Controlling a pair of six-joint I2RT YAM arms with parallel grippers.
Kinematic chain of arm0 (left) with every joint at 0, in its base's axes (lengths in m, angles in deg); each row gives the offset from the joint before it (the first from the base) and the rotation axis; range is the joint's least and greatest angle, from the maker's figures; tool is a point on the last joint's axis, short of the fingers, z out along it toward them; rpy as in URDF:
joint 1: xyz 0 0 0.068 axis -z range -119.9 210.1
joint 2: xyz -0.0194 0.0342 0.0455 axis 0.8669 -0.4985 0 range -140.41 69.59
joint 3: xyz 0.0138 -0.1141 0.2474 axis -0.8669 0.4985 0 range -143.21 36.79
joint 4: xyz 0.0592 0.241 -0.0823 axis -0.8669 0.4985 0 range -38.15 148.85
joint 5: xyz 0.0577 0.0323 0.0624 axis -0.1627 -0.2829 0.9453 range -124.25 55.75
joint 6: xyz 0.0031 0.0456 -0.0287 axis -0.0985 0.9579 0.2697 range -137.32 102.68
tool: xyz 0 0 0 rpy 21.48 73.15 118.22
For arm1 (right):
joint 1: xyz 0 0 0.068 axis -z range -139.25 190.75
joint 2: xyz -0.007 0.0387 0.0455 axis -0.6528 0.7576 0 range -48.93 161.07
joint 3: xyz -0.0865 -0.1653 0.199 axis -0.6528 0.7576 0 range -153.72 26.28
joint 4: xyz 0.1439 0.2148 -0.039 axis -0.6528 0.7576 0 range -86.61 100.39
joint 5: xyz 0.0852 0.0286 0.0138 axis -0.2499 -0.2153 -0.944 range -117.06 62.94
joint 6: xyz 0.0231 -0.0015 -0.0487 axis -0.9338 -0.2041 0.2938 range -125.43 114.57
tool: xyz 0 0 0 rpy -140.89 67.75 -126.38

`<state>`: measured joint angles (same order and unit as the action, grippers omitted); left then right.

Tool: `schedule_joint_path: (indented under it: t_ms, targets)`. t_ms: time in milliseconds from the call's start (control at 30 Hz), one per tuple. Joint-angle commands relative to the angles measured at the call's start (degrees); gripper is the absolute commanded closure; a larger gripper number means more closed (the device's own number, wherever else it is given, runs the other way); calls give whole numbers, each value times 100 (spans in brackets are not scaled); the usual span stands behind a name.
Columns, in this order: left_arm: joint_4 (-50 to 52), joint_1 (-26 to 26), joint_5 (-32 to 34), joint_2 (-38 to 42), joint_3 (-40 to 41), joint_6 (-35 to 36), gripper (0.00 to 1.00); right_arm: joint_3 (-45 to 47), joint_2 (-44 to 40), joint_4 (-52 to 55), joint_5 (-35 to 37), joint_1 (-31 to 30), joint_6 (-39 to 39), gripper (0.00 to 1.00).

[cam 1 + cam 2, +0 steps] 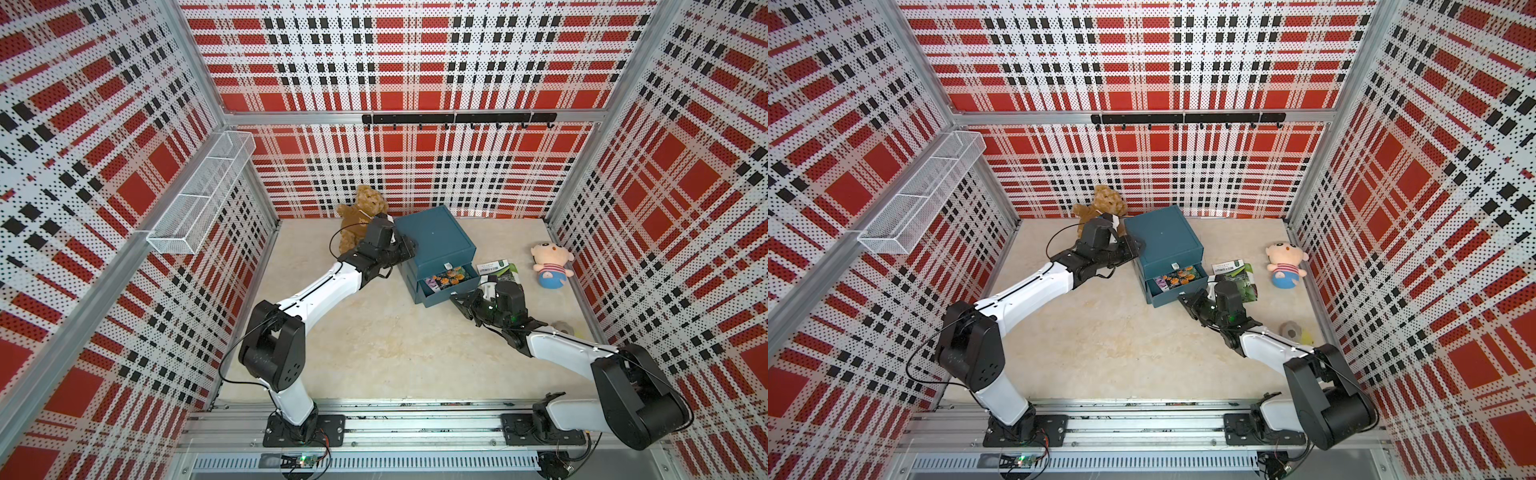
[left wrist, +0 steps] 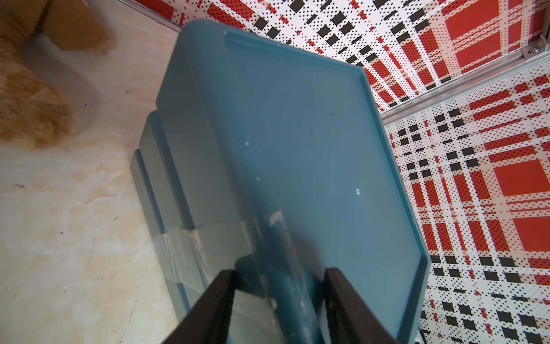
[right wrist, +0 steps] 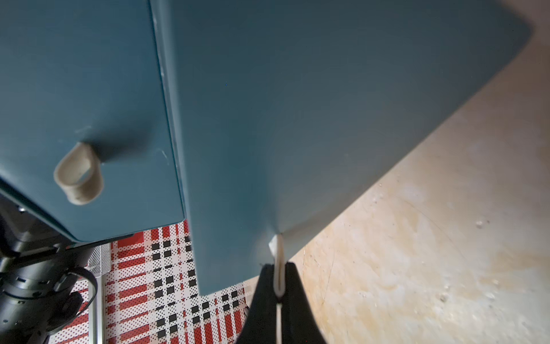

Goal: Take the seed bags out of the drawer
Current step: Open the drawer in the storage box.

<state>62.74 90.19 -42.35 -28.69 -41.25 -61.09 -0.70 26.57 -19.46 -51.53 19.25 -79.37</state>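
The right end effector (image 3: 279, 275) pinched the drawer's (image 1: 452, 290) pull tab (image 3: 277, 250); the left end effector (image 2: 279, 278) clamped the cabinet's (image 1: 434, 235) top edge. Seed bags (image 1: 448, 276) lay in the half-open drawer, one bag (image 1: 500, 270) beside it on the worktop (image 1: 374, 332). Next, probably: release the tab and reach inside.

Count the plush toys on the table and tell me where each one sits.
2. The brown teddy bear sits at the back wall, left of the blue drawer cabinet; the striped doll lies by the right wall. A small grey thing is unclear.
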Motion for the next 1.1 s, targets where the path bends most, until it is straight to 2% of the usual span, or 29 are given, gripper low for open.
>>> schedule_joint_path:
  t_ms: [0, 433, 1067]
  targets:
    - [945, 146, -97, -358, 236, 44, 47, 224, -281, 187, -114, 58, 140, 100]
    - [939, 151, -77, -375, 201, 35, 47, 602, -1075, 973, -223, 90, 432, 100]
    - [936, 232, -35, -424, 202, 9, 47, 848, -1566, 1548, -307, 304, 685, 100]
